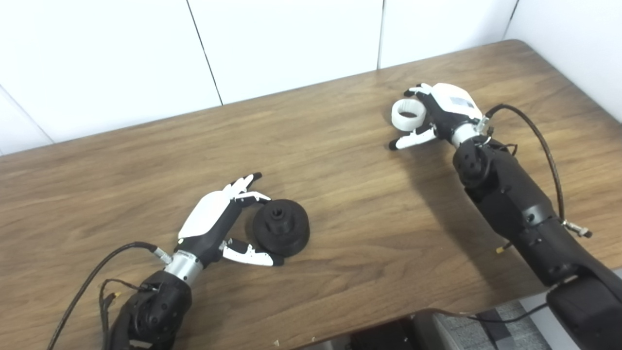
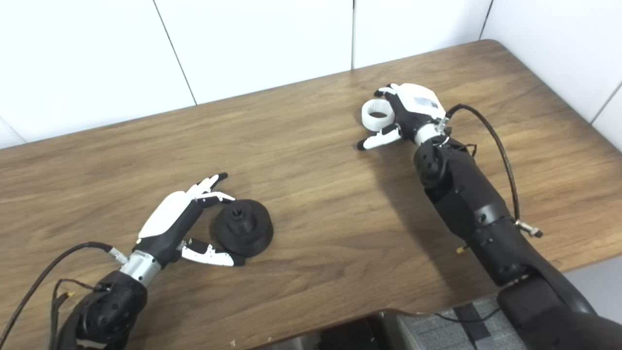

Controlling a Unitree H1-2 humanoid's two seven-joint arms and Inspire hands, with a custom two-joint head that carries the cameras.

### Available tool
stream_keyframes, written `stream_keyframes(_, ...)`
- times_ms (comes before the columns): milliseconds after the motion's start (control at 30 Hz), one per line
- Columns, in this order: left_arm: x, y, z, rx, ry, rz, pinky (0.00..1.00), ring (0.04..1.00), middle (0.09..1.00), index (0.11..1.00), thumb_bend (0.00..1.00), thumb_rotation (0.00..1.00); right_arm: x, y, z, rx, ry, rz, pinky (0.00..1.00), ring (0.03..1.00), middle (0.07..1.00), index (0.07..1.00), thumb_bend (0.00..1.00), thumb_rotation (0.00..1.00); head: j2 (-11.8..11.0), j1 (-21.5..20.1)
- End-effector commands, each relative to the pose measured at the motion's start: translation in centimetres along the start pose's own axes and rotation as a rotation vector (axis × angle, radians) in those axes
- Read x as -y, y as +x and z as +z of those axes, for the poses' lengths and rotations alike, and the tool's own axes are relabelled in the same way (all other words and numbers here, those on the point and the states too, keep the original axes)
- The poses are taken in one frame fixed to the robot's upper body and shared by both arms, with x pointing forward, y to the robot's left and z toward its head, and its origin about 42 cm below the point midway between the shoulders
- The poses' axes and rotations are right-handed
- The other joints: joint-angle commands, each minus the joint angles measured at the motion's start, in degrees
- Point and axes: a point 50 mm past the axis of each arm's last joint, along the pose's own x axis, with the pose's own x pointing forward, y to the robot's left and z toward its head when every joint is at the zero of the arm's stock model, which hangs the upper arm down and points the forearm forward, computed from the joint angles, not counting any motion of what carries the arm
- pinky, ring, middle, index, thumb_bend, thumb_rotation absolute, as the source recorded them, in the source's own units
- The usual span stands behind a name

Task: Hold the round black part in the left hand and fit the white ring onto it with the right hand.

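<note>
The near side of the round black part [image 1: 281,227] is partly screened by the left hand's [image 1: 214,221] thumb, so whether thumb and part actually touch there is hard to make out. The lower edge of the white ring [image 1: 408,115] and the inner fingers of the right hand [image 1: 444,113] are hidden behind each other, and I cannot tell whether the ring rests on the table [image 1: 340,184] or is lifted just off it. Both forearms are cut off by the bottom edge of the frame.

The black part is a matte, stepped disc with a raised hub and a hole in its centre, sitting flat on the wood in the lower left of centre. The left hand is spread loose around it, fingers curving past its far side and thumb along its near side, not clenched on it. The ring is a smooth white band, thick-walled, in the upper right of the frame, with the right hand's fingers still open around it and the thumb stretched out below.

The table is brown wood grain with a rounded far right corner; white wall panels [image 1: 291,43] run along its far edge. A wide stretch of bare wood lies between the two hands.
</note>
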Motion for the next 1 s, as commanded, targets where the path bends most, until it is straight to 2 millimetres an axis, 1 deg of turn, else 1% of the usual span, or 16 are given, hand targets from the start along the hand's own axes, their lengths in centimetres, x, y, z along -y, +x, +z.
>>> stream_keyframes(0, -1.71, 0.24, 0.70, 0.057, 0.026, 0.048, 1.00, 1.000, 1.000, 0.636, 0.93, 0.35, 3.12, 1.35, 0.78, 0.019, -0.017, -0.079, 0.76, 0.892, 0.952, 0.877, 0.94, 0.44, 0.11, 0.10)
stream_keyframes(333, -1.59, -0.04, 0.71, 0.059, 0.024, 0.048, 1.00, 1.000, 1.000, 0.635, 0.92, 0.34, 3.45, 1.91, 0.25, 0.000, -0.032, -0.078, 0.74, 0.880, 0.946, 0.861, 0.90, 0.41, 0.45, 0.71)
stream_keyframes(400, -1.58, -0.02, 0.70, 0.059, 0.023, 0.048, 1.00, 1.000, 1.000, 0.635, 0.92, 0.34, 3.36, 1.92, 0.16, -0.001, -0.037, -0.083, 0.73, 0.869, 0.940, 0.839, 0.88, 0.42, 0.59, 0.68)
stream_keyframes(433, -1.58, 0.00, 0.69, 0.059, 0.020, 0.049, 1.00, 1.000, 1.000, 0.635, 0.92, 0.34, 3.32, 1.90, 0.13, -0.001, -0.039, -0.086, 0.72, 0.862, 0.936, 0.804, 0.85, 0.41, 0.57, 0.67)
stream_keyframes(533, -1.65, 0.05, 0.68, 0.060, 0.017, 0.047, 1.00, 1.000, 1.000, 0.635, 0.93, 0.34, 3.17, 1.80, 0.06, -0.004, -0.032, -0.090, 0.73, 0.859, 0.929, 0.761, 0.82, 0.38, 0.62, 0.76)
stream_keyframes(733, -1.95, 0.10, 0.77, 0.063, 0.022, 0.052, 1.00, 1.000, 1.000, 0.633, 0.93, 0.34, 2.97, 1.71, -0.05, -0.018, -0.023, -0.088, 0.74, 0.862, 0.918, 0.729, 0.79, 0.36, 0.67, 0.64)
stream_keyframes(967, -2.13, 0.24, 0.91, 0.062, 0.024, 0.050, 1.00, 1.000, 1.000, 0.636, 0.92, 0.32, 2.93, 1.48, -0.16, 0.000, -0.016, -0.093, 0.74, 0.849, 0.901, 0.649, 0.77, 0.34, 0.78, 1.15)
